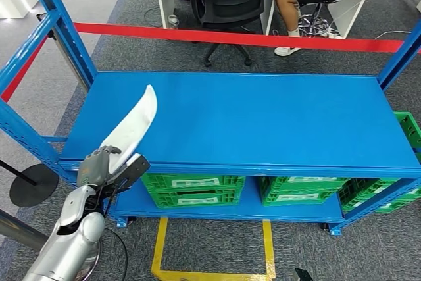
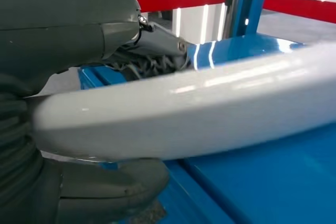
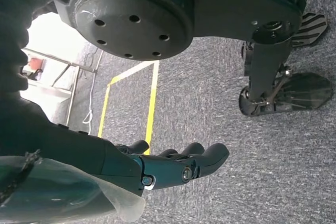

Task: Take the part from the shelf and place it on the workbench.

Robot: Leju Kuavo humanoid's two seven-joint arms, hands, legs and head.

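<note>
I am holding the white part (image 1: 133, 126) in my left hand (image 1: 106, 170), at the lower left of the head view, where it is sticking up and away from me over the front left corner of the blue shelf (image 1: 258, 120). My thumb is lying over the near end and my darker fingers (image 2: 152, 62) are closing around it from the other side, so the curved piece is being clamped at one end while the long free end is reaching out above the blue top. I am judging that gripping it by the end is letting me carry it clear of the shelf edge. My right hand (image 3: 174, 165) is hanging low over the grey carpet, fingers stretched out and holding nothing, out of the way. Green crates (image 1: 193, 190) are sitting on the lower level
</note>
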